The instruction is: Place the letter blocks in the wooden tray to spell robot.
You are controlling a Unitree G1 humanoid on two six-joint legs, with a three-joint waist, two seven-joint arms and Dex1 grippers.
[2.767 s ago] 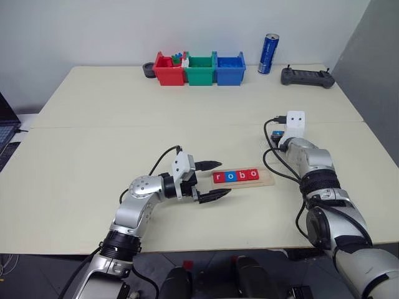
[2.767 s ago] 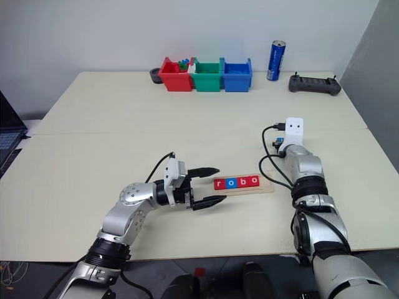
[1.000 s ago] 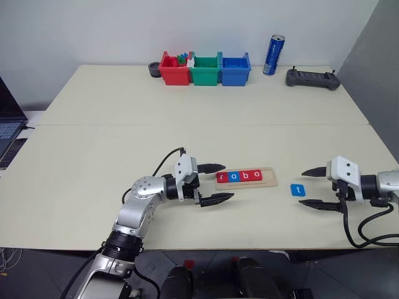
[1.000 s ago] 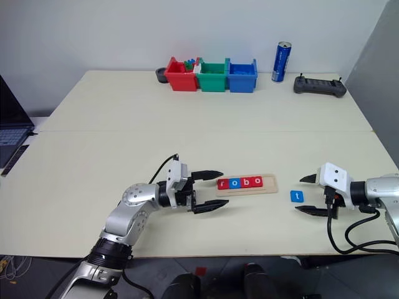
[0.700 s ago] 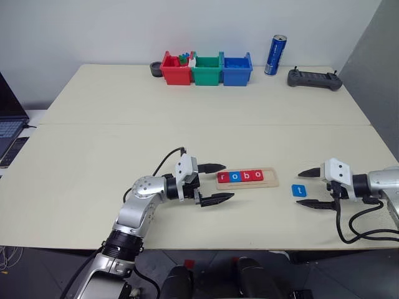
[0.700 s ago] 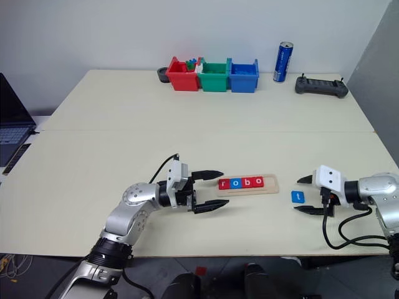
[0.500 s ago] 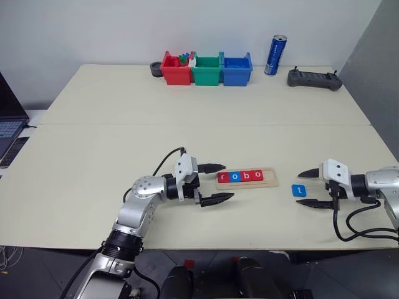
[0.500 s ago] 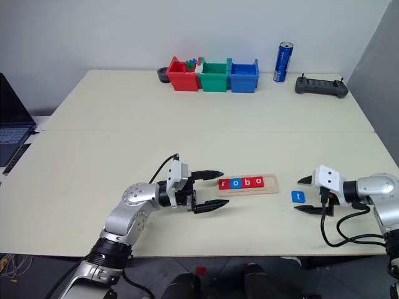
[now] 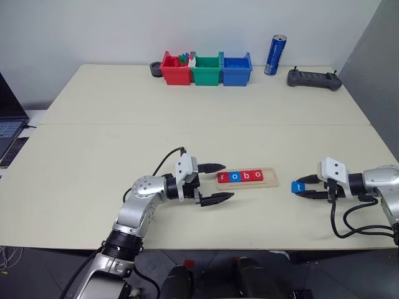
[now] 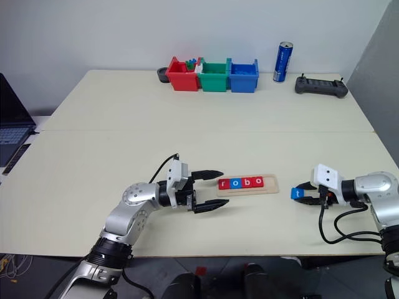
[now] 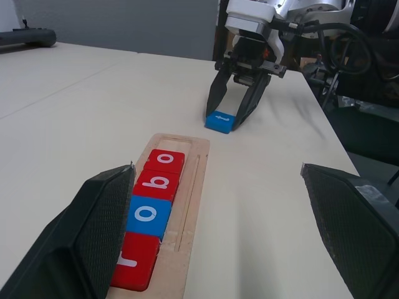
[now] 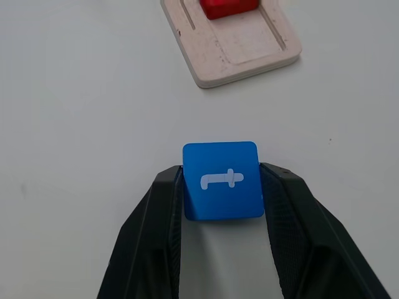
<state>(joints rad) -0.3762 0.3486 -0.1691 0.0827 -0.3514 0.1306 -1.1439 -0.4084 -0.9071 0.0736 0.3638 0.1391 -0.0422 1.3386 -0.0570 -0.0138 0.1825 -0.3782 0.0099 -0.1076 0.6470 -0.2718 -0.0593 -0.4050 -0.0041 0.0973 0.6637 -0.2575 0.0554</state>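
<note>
So the right gripper [image 12: 221,205] had just clamped down on the blue t block [image 12: 221,180], sitting on the surface just right of the wooden tray [image 9: 246,184]. Tray already read "robo", one slot left. Left gripper [image 9: 212,182] was spread wide, empty.

Wooden tray [image 9: 246,177] w/ red-blue tiles [image 9: 240,176] spelling "robo", last slot empty; blue "t" tile [image 12: 221,180] held in right gripper, just right of tray.
</note>
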